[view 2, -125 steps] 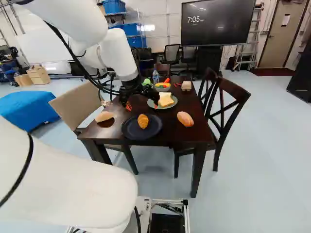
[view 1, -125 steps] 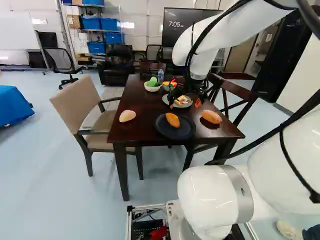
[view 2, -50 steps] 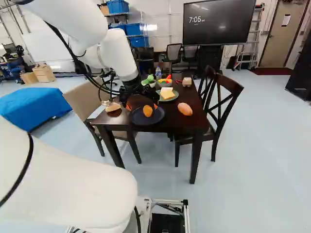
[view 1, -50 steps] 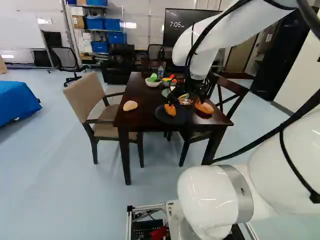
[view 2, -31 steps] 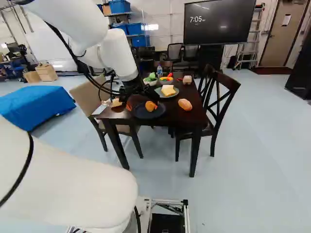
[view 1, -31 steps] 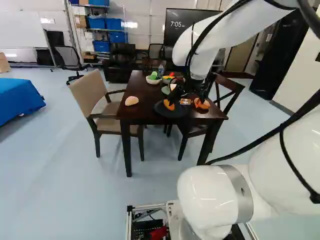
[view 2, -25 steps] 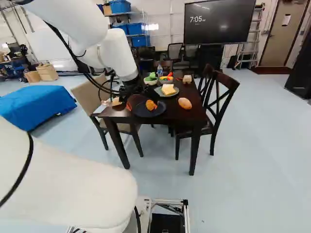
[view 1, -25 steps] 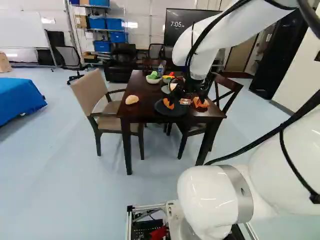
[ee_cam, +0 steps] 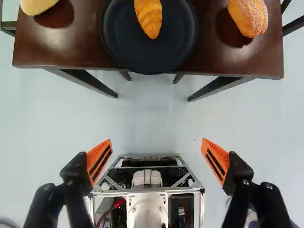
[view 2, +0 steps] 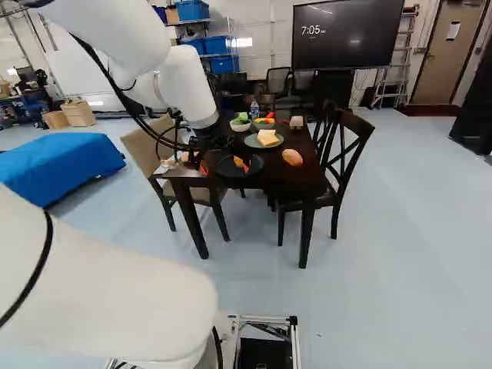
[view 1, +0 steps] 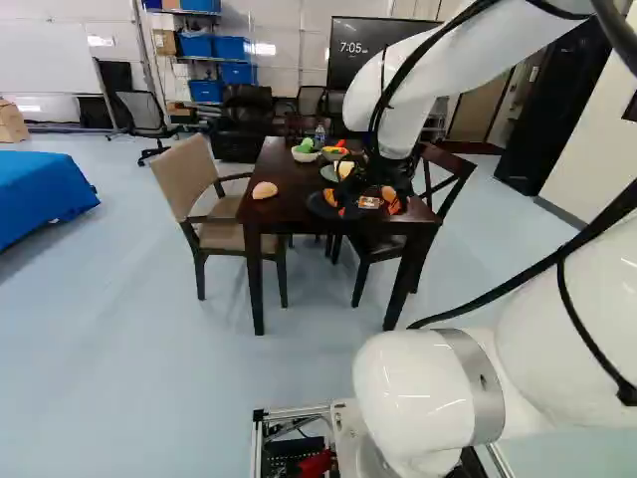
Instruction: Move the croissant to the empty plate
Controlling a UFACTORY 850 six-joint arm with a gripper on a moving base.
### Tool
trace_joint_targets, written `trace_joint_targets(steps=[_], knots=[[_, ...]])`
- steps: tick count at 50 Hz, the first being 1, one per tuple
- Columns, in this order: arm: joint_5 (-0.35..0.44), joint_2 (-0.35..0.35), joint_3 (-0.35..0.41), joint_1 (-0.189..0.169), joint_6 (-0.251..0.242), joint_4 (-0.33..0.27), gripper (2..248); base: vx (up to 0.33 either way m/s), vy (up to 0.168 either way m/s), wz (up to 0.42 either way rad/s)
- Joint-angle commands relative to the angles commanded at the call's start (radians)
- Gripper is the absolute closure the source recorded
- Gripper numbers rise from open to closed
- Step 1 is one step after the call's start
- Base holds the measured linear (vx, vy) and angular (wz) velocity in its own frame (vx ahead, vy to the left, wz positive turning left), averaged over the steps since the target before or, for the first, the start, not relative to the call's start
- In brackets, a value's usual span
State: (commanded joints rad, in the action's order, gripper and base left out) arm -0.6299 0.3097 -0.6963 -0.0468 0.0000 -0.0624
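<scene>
Standing widely spread, the two fingers of the gripper (view 2: 224, 167) face the table (ee_cam: 80, 50). Ahead of the fingertips, the croissant (ee_cam: 149, 19) rests on a dark round plate (ee_cam: 147, 59); flanking that plate on the same table, also ahead, lie a sugar-dusted roll (ee_cam: 251, 16) and a pale bun (ee_cam: 38, 4).

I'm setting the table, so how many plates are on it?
2: the dark plate under the croissant, and the green plate beyond it, holding food. The arm could be hiding another.
</scene>
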Motion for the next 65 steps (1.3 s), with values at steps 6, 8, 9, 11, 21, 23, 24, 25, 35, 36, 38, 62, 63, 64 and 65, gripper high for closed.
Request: trace_joint_targets(steps=[6, 8, 9, 11, 21, 23, 24, 25, 35, 36, 38, 62, 63, 64, 65], knots=[[0.000, 0.000, 0.000, 0.000, 0.000, 0.000, 3, -0.063, 0.003, 0.010], [0.000, 0.000, 0.000, 0.000, 0.000, 0.000, 3, 0.000, 0.000, 0.000], [0.000, 0.000, 0.000, 0.000, 0.000, 0.000, 3, 0.000, 0.000, 0.000], [0.000, 0.000, 0.000, 0.000, 0.000, 0.000, 3, 0.000, 0.000, 0.000], [0.000, 0.000, 0.000, 0.000, 0.000, 0.000, 3, 0.000, 0.000, 0.000], [0.000, 0.000, 0.000, 0.000, 0.000, 0.000, 3, 0.000, 0.000, 0.000], [0.001, 0.000, 0.000, 0.000, 0.000, 0.000, 3, 0.000, 0.000, 0.000], [0.001, 0.000, 0.000, 0.000, 0.000, 0.000, 3, 0.000, 0.000, 0.000], [0.012, 0.000, 0.005, 0.000, 0.000, 0.000, 3, 0.000, 0.000, 0.000], [0.013, 0.000, 0.005, 0.000, 0.000, 0.001, 3, 0.000, 0.000, 0.000], [0.017, 0.000, 0.007, 0.001, 0.000, 0.001, 3, 0.000, 0.000, 0.000], [0.096, -0.002, 0.039, 0.003, 0.000, 0.004, 3, 0.000, 0.000, 0.000], [0.100, -0.002, 0.041, 0.003, 0.000, 0.004, 3, 0.000, 0.000, 0.000], [0.105, -0.002, 0.043, 0.003, 0.000, 0.004, 3, 0.000, 0.000, 0.000], [0.110, -0.002, 0.045, 0.003, 0.000, 0.005, 3, 0.000, 0.000, 0.000]])
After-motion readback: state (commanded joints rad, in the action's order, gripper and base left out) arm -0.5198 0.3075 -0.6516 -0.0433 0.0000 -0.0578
